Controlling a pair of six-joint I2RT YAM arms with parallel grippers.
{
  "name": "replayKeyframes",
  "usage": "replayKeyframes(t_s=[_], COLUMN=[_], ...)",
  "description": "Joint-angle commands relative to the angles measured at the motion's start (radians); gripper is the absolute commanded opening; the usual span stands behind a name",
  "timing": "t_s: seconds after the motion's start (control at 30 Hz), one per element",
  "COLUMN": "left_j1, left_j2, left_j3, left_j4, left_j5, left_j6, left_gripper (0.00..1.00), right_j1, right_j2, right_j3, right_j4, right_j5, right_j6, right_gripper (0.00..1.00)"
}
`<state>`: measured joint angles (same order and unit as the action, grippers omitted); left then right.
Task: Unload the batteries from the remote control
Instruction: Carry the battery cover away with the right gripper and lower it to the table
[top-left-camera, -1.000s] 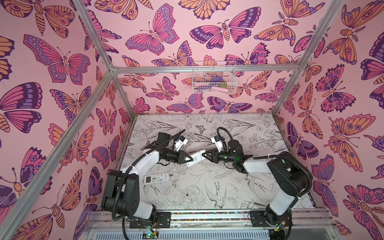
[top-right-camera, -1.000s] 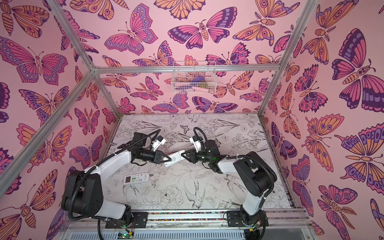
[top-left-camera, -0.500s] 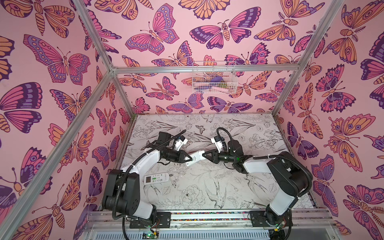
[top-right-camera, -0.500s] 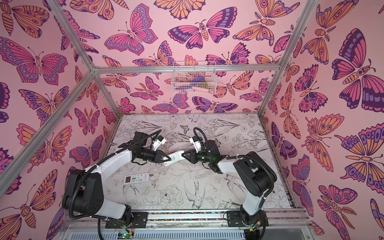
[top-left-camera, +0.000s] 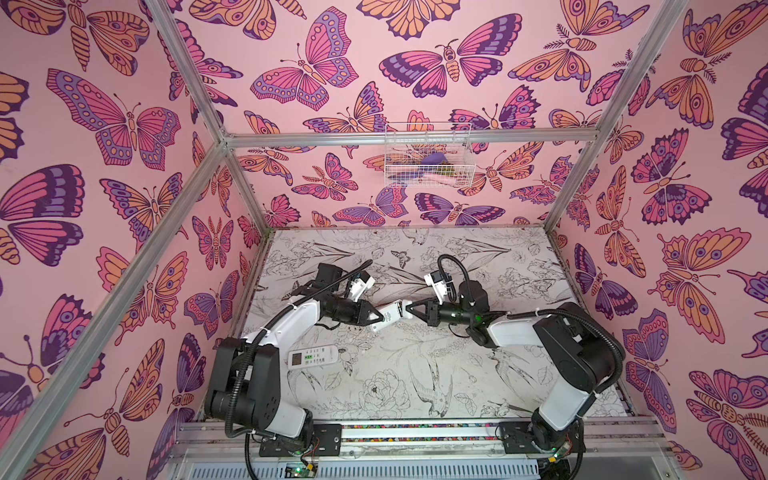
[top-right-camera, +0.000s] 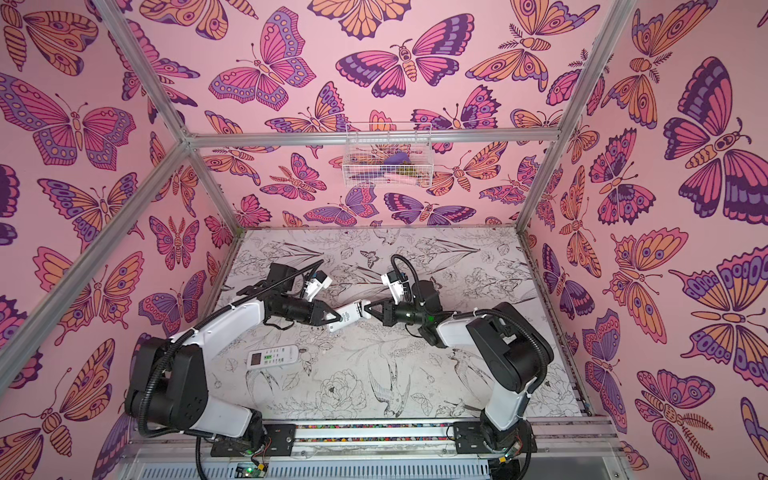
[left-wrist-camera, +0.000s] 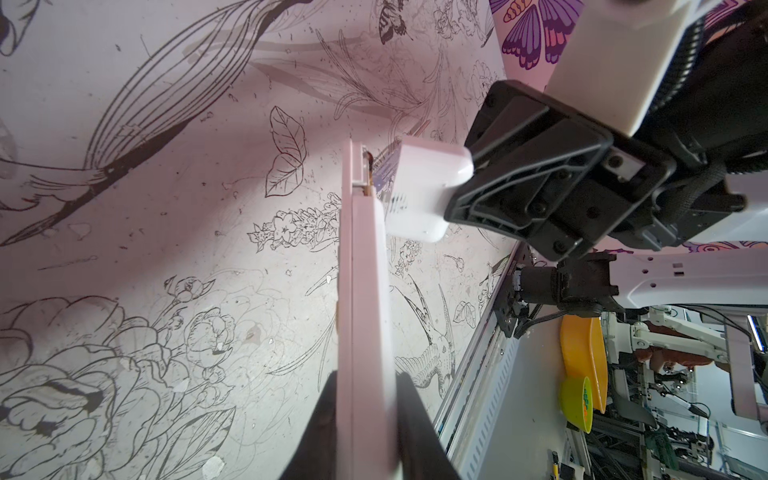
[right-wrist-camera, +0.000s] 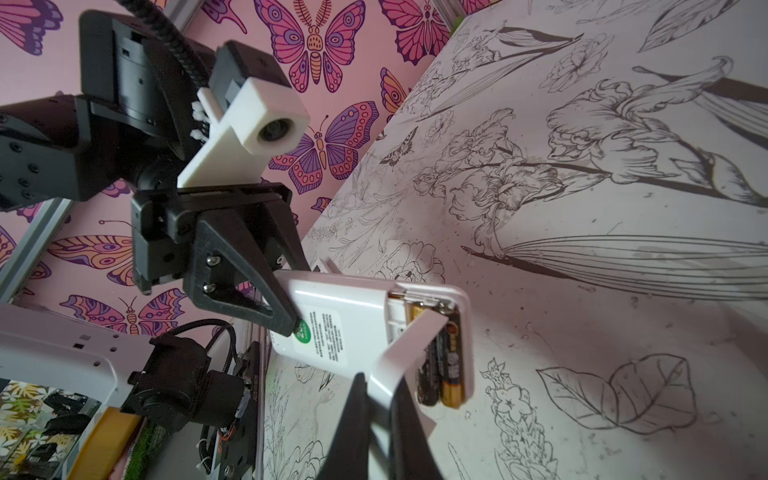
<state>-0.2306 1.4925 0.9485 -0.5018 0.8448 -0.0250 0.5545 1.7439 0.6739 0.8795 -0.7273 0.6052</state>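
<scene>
My left tool (top-left-camera: 379, 321) clamps the white rectangular plastic remote (top-left-camera: 388, 316); my right tool (top-left-camera: 407, 309), at its three o'clock, pinches the thin white battery cover (right-wrist-camera: 411, 345), tilted over the black-and-gold cylindrical batteries (right-wrist-camera: 448, 365).

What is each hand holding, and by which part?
The left hand grips the white remote across its body. The right hand pinches the raised battery cover by one end; the batteries lie in their compartment.
</scene>
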Motion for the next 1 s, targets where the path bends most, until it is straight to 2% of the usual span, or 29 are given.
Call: replayKeyframes(t_s=[0.0, 0.13, 0.3, 0.4, 0.6, 0.73, 0.87, 0.97], left_j1=[-0.011, -0.011, -0.029, -0.036, -0.055, -0.083, -0.092, -0.103], left_j2=[0.002, 0.009, 0.019, 0.029, 0.062, 0.109, 0.149, 0.185], left_j3=[-0.006, -0.008, -0.014, -0.015, -0.022, -0.006, 0.005, 0.007], left_j4=[-0.001, -0.003, -0.001, 0.003, 0.024, 0.036, 0.036, 0.038], left_j5=[0.033, 0.037, 0.06, 0.071, 0.123, 0.145, 0.155, 0.157], left_j6=[0.034, 0.027, 0.033, 0.015, -0.046, -0.075, -0.101, -0.105], left_gripper=[0.0, 0.0, 0.0, 0.0, 0.0, 0.0, 0.0, 0.0], right_j1=[-0.034, -0.077, -0.136, -0.164, -0.199, -0.22, -0.267, -0.299], right_j2=[-0.067, -0.164, -0.29, -0.339, -0.363, -0.359, -0.344, -0.321], right_j3=[-0.022, -0.005, 0.05, 0.083, 0.156, 0.161, 0.179, 0.181], right_j4=[-0.002, -0.212, -0.533, -0.717, -0.985, -1.069, -1.154, -1.165], right_j5=[-0.01, -0.007, 0.072, 0.198, 0.483, 0.66, 0.736, 0.75], right_j6=[0.004, -0.105, -0.261, -0.34, -0.422, -0.446, -0.443, -0.443], right_gripper=[0.03, 0.03, 0.05, 0.05, 0.05, 0.05, 0.06, 0.07])
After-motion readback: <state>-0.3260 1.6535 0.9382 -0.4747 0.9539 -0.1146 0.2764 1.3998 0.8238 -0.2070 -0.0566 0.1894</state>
